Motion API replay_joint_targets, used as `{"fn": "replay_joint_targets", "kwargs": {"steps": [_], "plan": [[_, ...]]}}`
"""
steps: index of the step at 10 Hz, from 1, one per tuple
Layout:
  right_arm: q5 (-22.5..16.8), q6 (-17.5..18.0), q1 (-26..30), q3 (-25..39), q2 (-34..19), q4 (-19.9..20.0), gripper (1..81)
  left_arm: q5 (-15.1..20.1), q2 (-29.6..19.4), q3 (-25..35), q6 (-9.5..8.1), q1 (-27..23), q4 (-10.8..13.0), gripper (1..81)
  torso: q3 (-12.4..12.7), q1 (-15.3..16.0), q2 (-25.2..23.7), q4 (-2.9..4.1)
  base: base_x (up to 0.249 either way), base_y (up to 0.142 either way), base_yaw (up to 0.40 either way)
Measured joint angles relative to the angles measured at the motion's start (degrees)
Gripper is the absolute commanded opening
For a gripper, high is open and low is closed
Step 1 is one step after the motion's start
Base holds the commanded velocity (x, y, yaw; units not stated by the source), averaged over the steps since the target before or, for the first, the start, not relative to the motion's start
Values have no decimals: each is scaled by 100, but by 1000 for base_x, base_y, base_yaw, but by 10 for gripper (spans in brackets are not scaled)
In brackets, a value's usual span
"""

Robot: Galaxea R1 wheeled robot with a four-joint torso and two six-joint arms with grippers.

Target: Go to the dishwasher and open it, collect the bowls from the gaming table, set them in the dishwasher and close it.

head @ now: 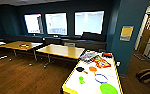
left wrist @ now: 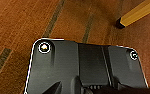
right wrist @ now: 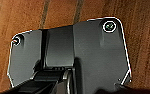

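Observation:
The gaming table, white-topped with a yellow edge, stands at the lower right of the head view. On its near end lie the bowls: a lime green one, a pale one with a blue rim and an orange one. Colourful game boxes cover its far end. My left gripper hangs over the wooden floor close to a yellow table leg. My right gripper hangs over bare floor. The dishwasher is out of view.
Two plain wooden tables stand beyond, before a dark bench under bright windows. A teal pillar rises right of the gaming table, with a round pouf past it. A small green item and a black one lie near the bowls.

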Motion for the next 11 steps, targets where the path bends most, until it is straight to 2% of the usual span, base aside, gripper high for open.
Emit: {"fn": "replay_joint_targets", "kwargs": {"steps": [5,11], "plan": [[-20,-2,-52,-7,-26,-1,811,2,44,11,0,73,0,811,2,-15,-5,0,88,68,0],[-2,-2,2,-2,-6,-1,811,13,18,12,5,41,0,811,0,-5,-2,0,138,0,0]]}}
